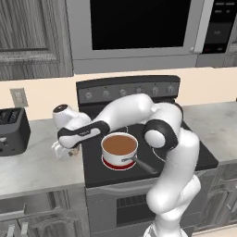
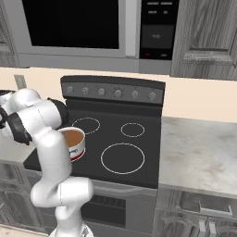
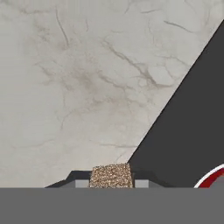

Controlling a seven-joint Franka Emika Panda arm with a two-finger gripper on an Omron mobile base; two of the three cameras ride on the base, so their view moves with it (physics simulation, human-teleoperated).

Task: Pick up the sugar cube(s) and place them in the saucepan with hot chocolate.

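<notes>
- Marble table (image 3: 87,87) lies left of the black stove (image 1: 194,157).
- Gripper (image 3: 112,183) pinches the cube (image 3: 111,176) by opposite flat faces.
- Cube looks light, stiff, crumbly; squeeze gently.
- Pan (image 1: 119,150) sits just right.

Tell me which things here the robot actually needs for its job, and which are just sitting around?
Needed for the job:
- sugar cube, between the fingertips of the gripper
- saucepan of hot chocolate on the stove

Just sitting around:
- toaster on the counter
- microwave above the stove
- wall outlet
</notes>
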